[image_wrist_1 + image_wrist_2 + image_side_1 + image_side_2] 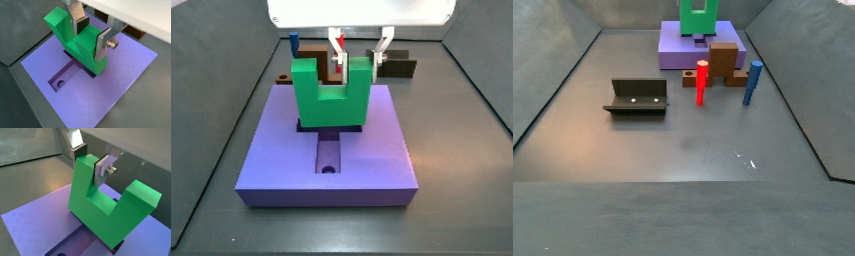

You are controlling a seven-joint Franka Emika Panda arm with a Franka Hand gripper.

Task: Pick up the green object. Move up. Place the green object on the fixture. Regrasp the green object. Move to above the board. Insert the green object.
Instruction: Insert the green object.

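Green object (331, 95) is being held upright over the board (329, 165), its lower end just above the wide head of the cross-shaped recess (67, 75), toward 12 o'clock on the board in a side view. Insertion is judged to be not yet begun; the block is still just above the recess.

For a clean finish, the block's outline is best being kept square to the recess edges and pushed straight down, with no tilt; any skew at the shoulders is likely to jam it. Release is best being held back until the block is fully bottomed.

End effector (93, 160) is being kept closed, pinching one upright arm of the green object between the silver fingers (103, 44), pads pressed to the plastic on both faces. Nothing else is being touched by it.

Fixture (639, 97) is sitting empty, well apart, at 8 o'clock from the board in a side view.
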